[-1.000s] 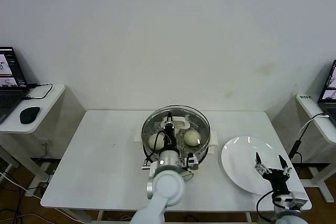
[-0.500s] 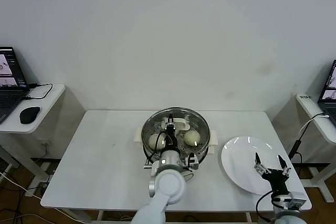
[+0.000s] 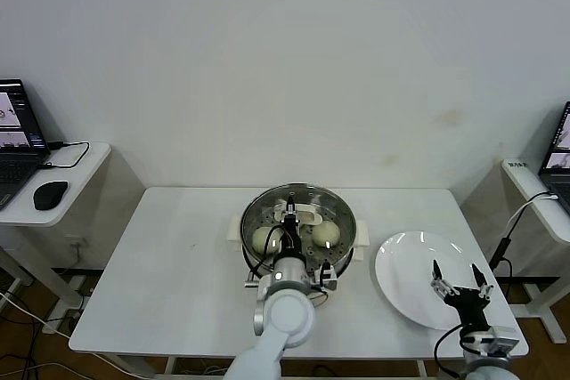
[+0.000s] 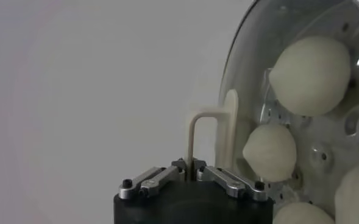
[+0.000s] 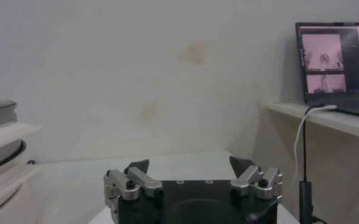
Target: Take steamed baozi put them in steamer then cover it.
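Your left gripper (image 3: 289, 216) reaches forward over the steamer (image 3: 299, 230) at the middle of the white table (image 3: 169, 282), its wrist housing low at the pot's near rim, and its jaws are clamped on the cream-white bar handle of the cover (image 4: 252, 67). In the left wrist view the thin, angular handle rises straight out from between the closed metal fingers (image 4: 228, 178), and the clear glass of the lid curves away with a bright metal edge. The cover sits over the steamer's mouth, and through the glass you can see the steamed baozi (image 4: 311, 74): smooth, matte, cream-white rounds lying on the shiny perforated steel tray; the wrist view shows four of them, two only partly. In the head view two buns are plain, one on each side of the gripper. The steamer is round, polished steel with pale side handles. Your right gripper (image 3: 460, 283) is parked low at the near right of the table, over the near edge of a flat, glossy white plate (image 3: 405, 264), with its dark-tipped fingers spread apart and holding nothing. Laptops on side desks show lit screens, but you cannot read any writing on them, and no label is legible on the pot.
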Motion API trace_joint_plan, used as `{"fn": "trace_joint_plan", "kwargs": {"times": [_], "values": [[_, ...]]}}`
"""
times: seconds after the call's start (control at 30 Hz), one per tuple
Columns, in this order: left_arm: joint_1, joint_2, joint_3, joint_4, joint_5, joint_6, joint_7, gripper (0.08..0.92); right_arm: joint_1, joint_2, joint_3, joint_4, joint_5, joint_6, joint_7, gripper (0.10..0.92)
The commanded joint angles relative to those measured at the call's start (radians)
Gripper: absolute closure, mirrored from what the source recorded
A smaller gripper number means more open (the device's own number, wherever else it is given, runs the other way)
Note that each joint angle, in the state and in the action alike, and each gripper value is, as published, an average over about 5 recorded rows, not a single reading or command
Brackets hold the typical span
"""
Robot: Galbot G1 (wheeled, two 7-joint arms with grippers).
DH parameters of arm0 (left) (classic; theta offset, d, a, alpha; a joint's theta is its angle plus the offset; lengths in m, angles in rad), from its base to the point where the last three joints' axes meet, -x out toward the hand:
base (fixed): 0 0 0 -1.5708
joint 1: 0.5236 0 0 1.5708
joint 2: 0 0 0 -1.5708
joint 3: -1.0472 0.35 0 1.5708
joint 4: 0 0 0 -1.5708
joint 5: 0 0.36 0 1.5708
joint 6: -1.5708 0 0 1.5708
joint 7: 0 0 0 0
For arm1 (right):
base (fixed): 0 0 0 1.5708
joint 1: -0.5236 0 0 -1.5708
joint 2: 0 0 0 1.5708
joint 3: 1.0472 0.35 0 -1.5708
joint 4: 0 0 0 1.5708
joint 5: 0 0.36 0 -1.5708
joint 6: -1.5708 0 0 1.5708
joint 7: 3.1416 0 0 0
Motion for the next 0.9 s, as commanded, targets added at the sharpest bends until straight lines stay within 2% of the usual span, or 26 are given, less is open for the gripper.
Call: {"fn": "trace_joint_plan", "kwargs": {"times": [0.03,0.27,0.37,0.63,0.9], "values": [[0.008,0.001,-0.002,0.001,0.000,-0.012,-0.002,0.863,0.000,0.001,0.000,-0.001,-0.001,0.003,-0.001,0.203],[0.032,0.002,0.001,-0.047,-0.003,-0.022,0.012,0.858,-0.002,0.001,0.000,-0.004,-0.003,0.007,-0.003,0.202],[0.039,0.004,0.004,-0.087,-0.006,-0.022,0.024,0.810,-0.002,0.001,0.001,-0.003,-0.003,0.007,-0.003,0.203],[0.101,0.007,0.051,-0.214,0.001,-0.023,0.053,0.578,-0.004,0.001,0.001,-0.001,-0.002,0.005,-0.002,0.202],[0.166,0.014,0.085,-0.280,0.015,-0.027,0.051,0.335,-0.015,-0.005,0.006,0.005,-0.001,0.002,-0.001,0.202]]}}
